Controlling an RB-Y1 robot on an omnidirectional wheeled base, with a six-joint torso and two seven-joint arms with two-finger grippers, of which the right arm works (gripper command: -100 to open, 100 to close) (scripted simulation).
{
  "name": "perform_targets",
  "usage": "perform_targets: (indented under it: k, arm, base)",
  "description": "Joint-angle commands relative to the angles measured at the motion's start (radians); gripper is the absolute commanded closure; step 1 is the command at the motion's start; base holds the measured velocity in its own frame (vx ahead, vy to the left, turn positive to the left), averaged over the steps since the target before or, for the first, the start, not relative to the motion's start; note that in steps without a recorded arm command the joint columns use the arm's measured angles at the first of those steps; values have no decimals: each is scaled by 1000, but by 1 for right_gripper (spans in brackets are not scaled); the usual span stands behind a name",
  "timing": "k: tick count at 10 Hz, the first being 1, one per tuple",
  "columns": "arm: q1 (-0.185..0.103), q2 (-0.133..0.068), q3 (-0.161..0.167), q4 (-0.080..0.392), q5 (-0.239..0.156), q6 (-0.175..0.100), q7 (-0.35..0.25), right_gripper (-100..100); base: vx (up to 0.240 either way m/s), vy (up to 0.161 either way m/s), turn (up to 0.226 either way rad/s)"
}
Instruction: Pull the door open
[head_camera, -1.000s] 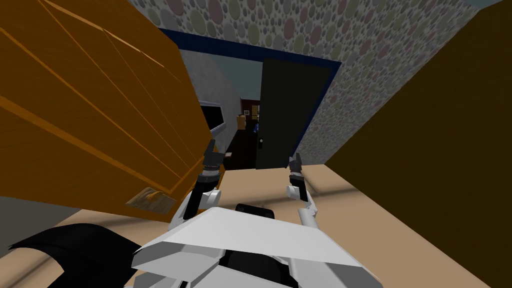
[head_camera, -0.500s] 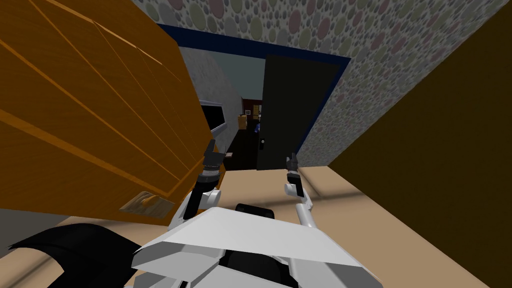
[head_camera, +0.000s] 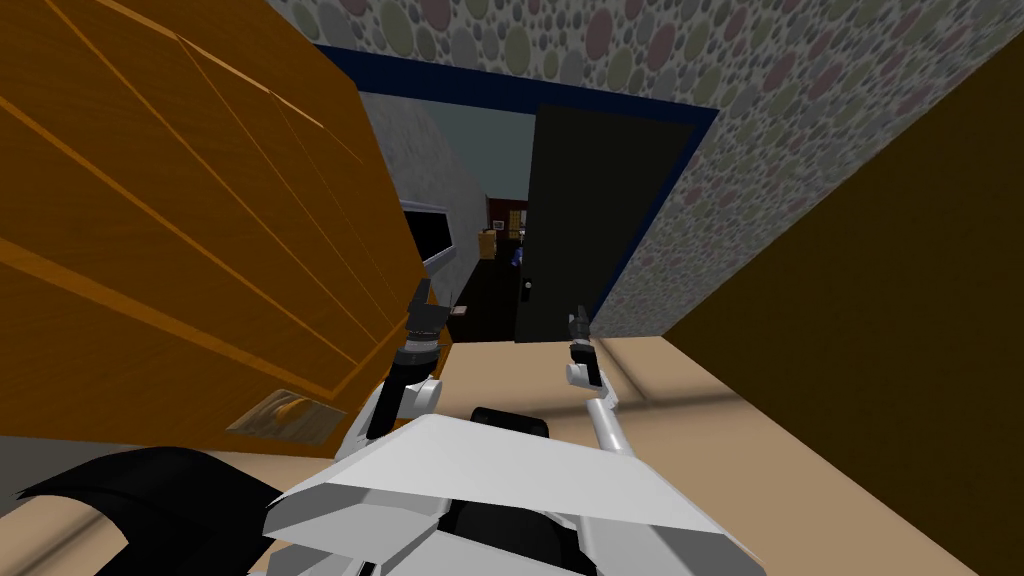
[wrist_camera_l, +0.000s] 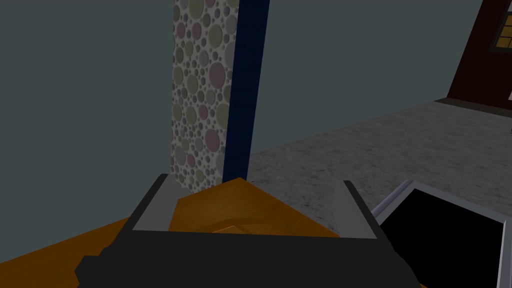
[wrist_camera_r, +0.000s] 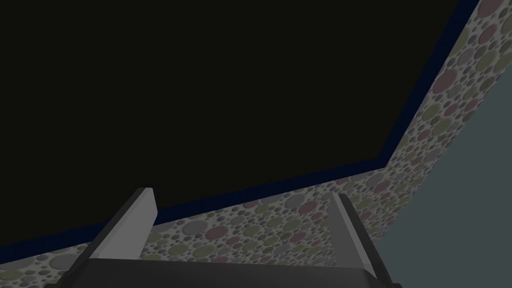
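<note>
- R gripper (head_camera: 577, 320): fingers spread, nothing btwn; reaches further twd dark door (head_camera: 592, 215) than 1 s ago.
- Door ajar, straight ahead of R gripper; handle (head_camera: 526, 289) just to its left, untouched.
- L gripper (head_camera: 424, 296): spread too, unmoved, beside orange cabinet (head_camera: 200, 230).

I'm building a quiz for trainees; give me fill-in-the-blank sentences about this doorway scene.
The dark door sits in a frame coloured ____. The right claw, facing the door, is ____, not shut. The cabinet beside the left claw is coloured ____. Missing words: blue; open; orange.
</note>
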Motion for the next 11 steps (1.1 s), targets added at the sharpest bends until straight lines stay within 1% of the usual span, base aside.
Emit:
perform_targets:
  k: [1,2,3,4,5,9,10,11]
  arm:
    - [-21,1,1,47,1,0,2,-100]
    - [-44,1,1,79,2,2,4,-100]
    - [-44,1,1,87,2,2,4,-100]
    - [-68,2,1,119,3,3,6,-100]
    - [-68,2,1,127,3,3,6,-100]
    - [-157,6,1,267,5,9,14,-100]
    - [-157,6,1,280,5,9,14,-100]
    - [-179,8,1,313,6,11,16,-100]
  base:
    - [50,14,44]
    - [87,11,62]
    - [65,7,21]
    - [58,9,38]
    - [47,6,23]
    - [80,17,55]
    - [92,5,21]
    - [72,-8,37]
